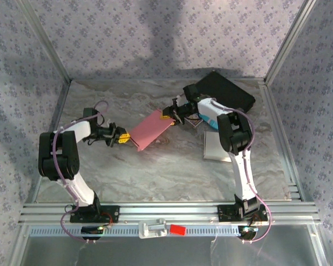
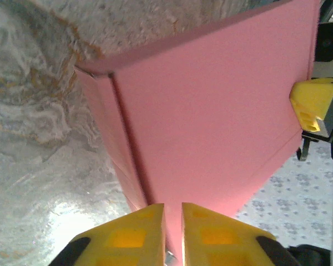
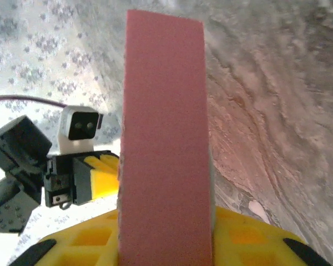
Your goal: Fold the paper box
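Observation:
The pink paper box (image 1: 151,129) hangs in a shallow box shape, tilted above the table, between my two grippers. At its lower left corner my left gripper (image 1: 121,137) has its yellow fingers a narrow slit apart, and the box's folded edge (image 2: 211,111) runs into that slit (image 2: 173,206). My right gripper (image 1: 169,114) holds the upper right end. In the right wrist view a narrow pink panel (image 3: 165,111) stands between that gripper's fingers (image 3: 165,221) and touches both. The right gripper's yellow finger (image 2: 311,102) shows at the box's far edge in the left wrist view.
A black flat case (image 1: 225,91) lies at the back right corner, just behind the right wrist. A white sheet (image 1: 216,147) lies on the marble table (image 1: 155,166) beside the right arm. Metal frame posts and patterned walls close in the sides.

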